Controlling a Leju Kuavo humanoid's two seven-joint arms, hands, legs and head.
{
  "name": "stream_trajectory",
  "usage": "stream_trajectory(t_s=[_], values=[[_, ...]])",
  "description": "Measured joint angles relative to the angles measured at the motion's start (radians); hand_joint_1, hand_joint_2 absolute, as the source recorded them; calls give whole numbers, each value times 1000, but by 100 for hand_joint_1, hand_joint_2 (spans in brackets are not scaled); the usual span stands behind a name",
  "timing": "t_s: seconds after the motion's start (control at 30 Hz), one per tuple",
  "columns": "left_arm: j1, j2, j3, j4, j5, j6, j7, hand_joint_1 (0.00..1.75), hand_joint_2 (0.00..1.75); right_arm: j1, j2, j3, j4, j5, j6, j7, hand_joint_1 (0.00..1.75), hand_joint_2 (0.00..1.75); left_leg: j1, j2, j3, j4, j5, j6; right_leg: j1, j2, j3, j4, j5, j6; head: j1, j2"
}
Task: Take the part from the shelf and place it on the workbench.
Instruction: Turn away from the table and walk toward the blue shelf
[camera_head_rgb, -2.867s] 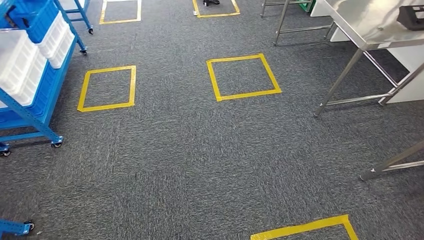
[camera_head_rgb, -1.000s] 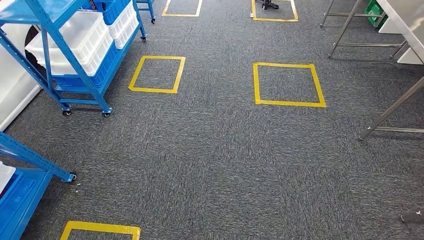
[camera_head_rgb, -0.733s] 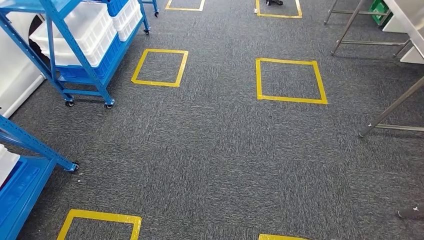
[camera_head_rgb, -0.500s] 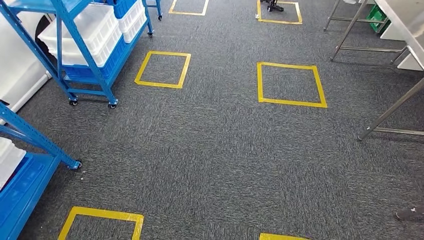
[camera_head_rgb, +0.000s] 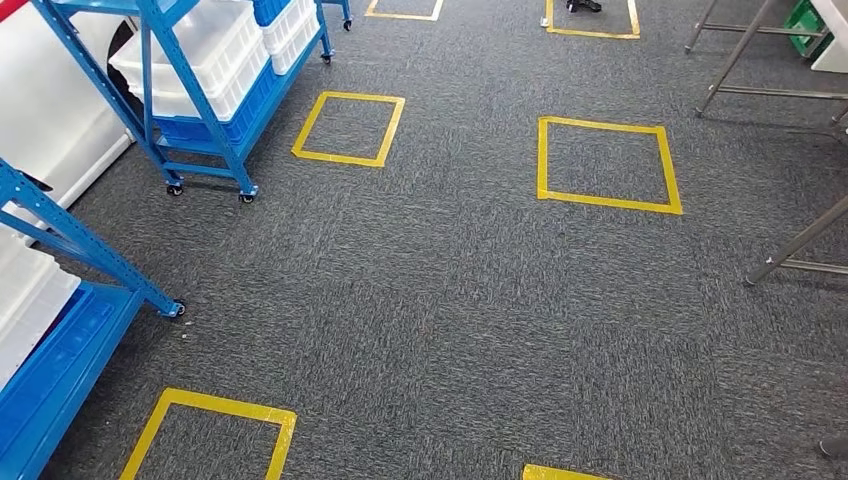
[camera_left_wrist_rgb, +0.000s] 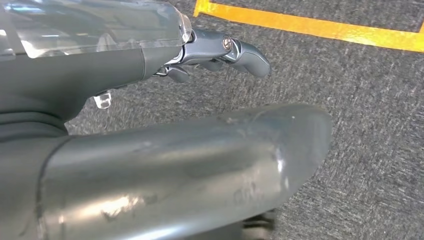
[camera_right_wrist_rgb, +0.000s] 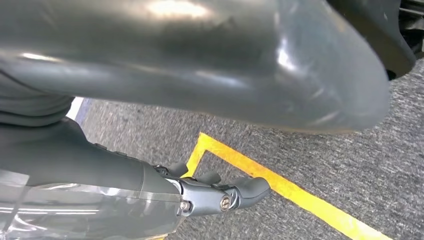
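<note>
Camera panned since earlier, blue shelf (camera_head_rgb: 200, 90) nearer centre; left hand (camera_left_wrist_rgb: 210, 55) and right hand (camera_right_wrist_rgb: 215, 192) empty, fingers loosely apart above carpet (camera_head_rgb: 450, 300).

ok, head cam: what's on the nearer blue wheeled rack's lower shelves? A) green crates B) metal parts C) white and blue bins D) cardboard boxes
C: the blue wheeled rack carries white bins stacked over a blue bin on its lower shelves.
</note>
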Motion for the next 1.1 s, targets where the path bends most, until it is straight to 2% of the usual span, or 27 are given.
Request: stream_trajectory(t_s=[0.03,0.07,0.1,0.13,0.17,0.23,0.27,0.3,0.37,0.43,0.5,0.53,0.57,0.6,0.63,0.67,0.73,0.77,0.8,0.87,0.9,0.93,1.0,1.03,1.07,1.1], values=[[1,0,0,0,0,0,2,0,0,0,0,0,0,0,1,1,0,0,1,3,-31,63,-23,-3,2,-11,-1,1,-1,-2,0,0],[2,0,0,0,0,-1,3,0,0,1,0,0,0,0,3,2,0,0,2,5,-49,100,-29,-5,4,-22,-1,2,-2,-3,0,0],[4,0,0,0,0,-2,5,0,0,0,0,0,0,0,4,3,0,0,2,8,-50,101,-16,-5,6,-32,-1,3,-2,-4,0,0],[5,1,0,0,0,-3,6,0,0,0,0,0,0,0,6,3,0,0,2,13,-32,61,13,-3,7,-42,0,4,-3,-4,0,0],[5,1,0,0,-1,-4,7,0,0,-1,0,0,0,0,8,3,0,0,1,27,1,-5,50,1,8,-51,2,5,-5,-4,0,0],[3,2,0,0,-1,-6,7,0,0,0,0,0,0,0,11,3,0,0,-7,65,57,-126,93,13,13,-68,4,6,-7,0,0,0],[2,2,0,0,-1,-6,7,0,0,0,0,0,0,0,11,3,0,0,-11,78,68,-157,100,19,14,-75,4,7,-8,4,0,0],[2,2,0,0,-1,-6,7,0,0,-1,0,0,0,0,12,3,0,0,-14,79,68,-166,99,25,15,-83,5,6,-8,9,1,0],[5,2,0,0,-1,-6,7,0,0,-3,0,0,0,0,13,3,0,0,-13,59,66,-174,108,37,14,-92,7,5,-9,20,1,0],[7,2,0,0,-1,-7,8,0,0,-4,0,0,0,1,13,4,0,0,-7,40,68,-185,120,50,10,-56,-6,38,-36,31,2,0],[5,2,0,0,-1,-7,11,0,0,-2,-1,0,0,2,13,4,0,0,-6,22,65,-188,128,58,7,-9,-57,146,-100,37,4,0],[5,2,0,0,-1,-7,12,0,0,-1,-1,0,0,3,13,5,0,0,-6,12,63,-187,129,60,7,1,-89,212,-129,38,4,0],[5,2,0,0,-1,-6,14,0,0,0,-1,1,0,3,14,7,0,0,-6,1,61,-186,130,60,6,4,-114,262,-143,39,4,0],[6,2,0,0,-1,-5,16,0,0,0,-1,1,0,3,15,9,0,0,-6,-11,60,-185,130,60,5,6,-124,279,-136,40,4,0],[6,2,0,0,-1,-4,17,0,0,0,-1,1,0,3,16,11,0,0,-6,-24,60,-183,131,59,4,8,-116,259,-110,41,4,0],[6,2,0,0,-2,-3,17,0,0,0,-1,0,0,3,16,12,0,0,-5,-38,60,-180,130,57,2,16,-91,202,-71,41,4,0],[5,2,0,0,-3,-2,18,0,0,0,-1,0,0,3,17,13,0,0,-5,-61,56,-169,126,49,-5,57,-35,78,-16,39,5,0],[4,2,0,0,-4,-2,18,0,0,0,-1,0,0,3,17,14,0,0,-5,-71,51,-163,124,42,-6,73,-18,39,-4,36,4,0],[3,2,0,0,-5,-2,18,0,0,0,-1,0,0,3,17,16,0,0,-5,-80,46,-160,124,36,-5,81,-13,25,-4,32,4,0],[4,2,0,0,-8,-1,18,0,0,-1,-1,0,0,3,17,20,0,0,-2,-94,38,-159,126,22,-2,63,-14,21,-1,21,4,0],[5,2,0,0,-9,-1,18,0,0,-2,-1,0,0,3,17,22,0,0,-1,-86,35,-155,122,17,-2,53,-13,18,1,14,3,0],[5,2,0,0,-11,0,18,0,0,-2,-1,0,0,3,17,23,0,0,-2,-64,26,-135,108,12,-2,41,-12,15,3,7,1,0],[3,2,0,0,-13,1,18,0,0,1,0,0,0,3,17,24,0,0,-2,-10,-16,-39,50,4,1,15,-12,12,3,-4,-3,0],[2,1,0,0,-14,1,18,0,0,2,0,0,0,3,17,24,0,0,-1,4,-47,30,15,1,3,0,-12,12,2,-7,-5,0],[2,1,0,0,-15,2,18,0,0,3,0,0,0,4,17,24,0,0,1,8,-75,90,-10,-2,5,-14,-13,12,1,-9,-5,0],[3,1,0,0,-16,3,18,0,0,3,0,0,0,5,17,24,0,0,3,9,-89,124,-18,-4,7,-28,-13,13,1,-10,-5,0]])
